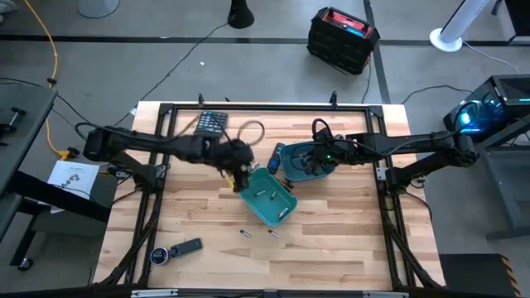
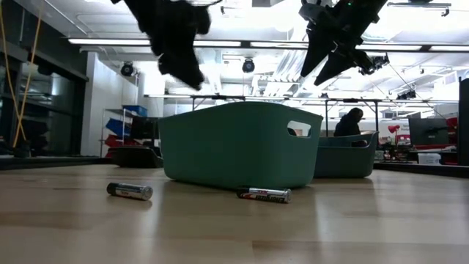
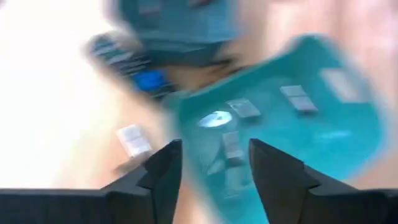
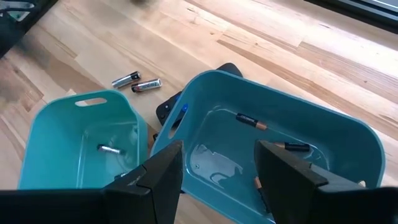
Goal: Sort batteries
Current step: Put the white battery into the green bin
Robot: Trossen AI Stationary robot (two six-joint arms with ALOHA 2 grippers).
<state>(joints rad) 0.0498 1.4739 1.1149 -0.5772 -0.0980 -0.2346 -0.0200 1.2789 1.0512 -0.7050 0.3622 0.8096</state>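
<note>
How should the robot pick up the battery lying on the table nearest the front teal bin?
Grip the battery across its round middle, coming straight down from above. It lies flat on the table, ends pointing sideways, with bare wood around it. The front teal bin stands close behind, so fingers probably fit best along the bin's side.

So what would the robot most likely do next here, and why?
Probably the left gripper stays at the near bin's back edge and closes there. Its jaws are open and empty above the near bin, which already holds some batteries. The right gripper hangs open over the far bin.
</note>
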